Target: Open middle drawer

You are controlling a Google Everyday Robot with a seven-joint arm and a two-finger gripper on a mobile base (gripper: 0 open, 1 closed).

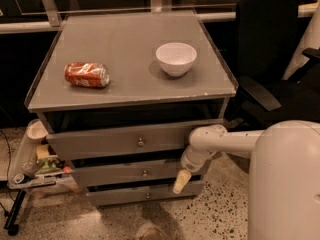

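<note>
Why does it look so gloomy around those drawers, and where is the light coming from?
Camera view: dim light from above brightens the cabinet top, where the white bowl casts a shadow; the overhang leaves the gaps above the drawers dark; the gripper sits lit at the right of the middle drawer.

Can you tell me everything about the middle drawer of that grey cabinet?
The middle drawer is grey, with a flat front and a small round shiny knob at its centre. It sits between the top drawer and the bottom drawer, a dark gap above it. The gripper hangs in front of its right end; I cannot tell if they touch.
</note>
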